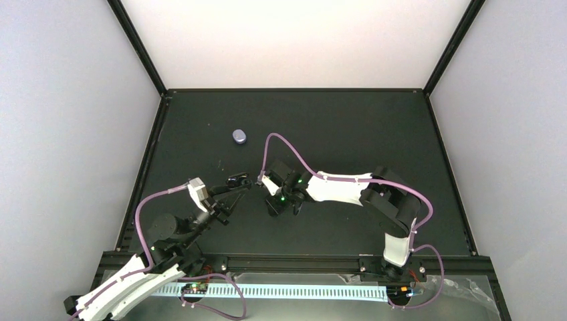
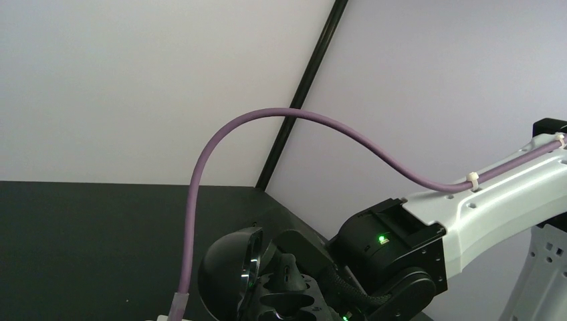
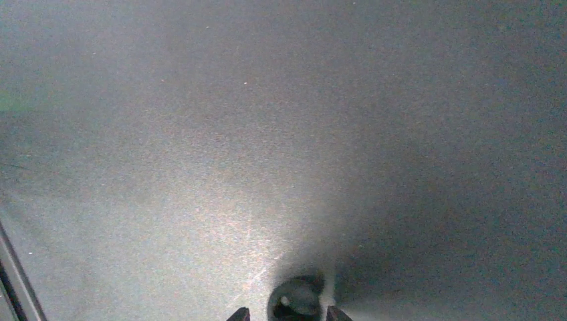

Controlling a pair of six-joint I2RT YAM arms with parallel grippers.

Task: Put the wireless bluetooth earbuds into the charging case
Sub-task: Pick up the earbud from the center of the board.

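Right wrist view is cropping the right gripper (image 3: pixel 286 314) to two dark fingertips (image 3: pixel 332 313), parted just wider than a glossy round black earbud (image 3: pixel 296 301) between them. Far left, the smooth lavender charging case (image 1: pixel 239 136) is lying on the matte table (image 1: pixel 361 120). I cannot tell how the left gripper (image 1: pixel 241 187) jaws stand.

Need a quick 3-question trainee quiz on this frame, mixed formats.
1. True or false: a gripper is holding the charging case.
2. What lies between the right gripper fingertips? A) an earbud B) the case C) a cable
3. Fill in: the left wrist view mostly shows the ___ arm.

Key: 1 false, it lies alone on the table. 2 A. 3 right.
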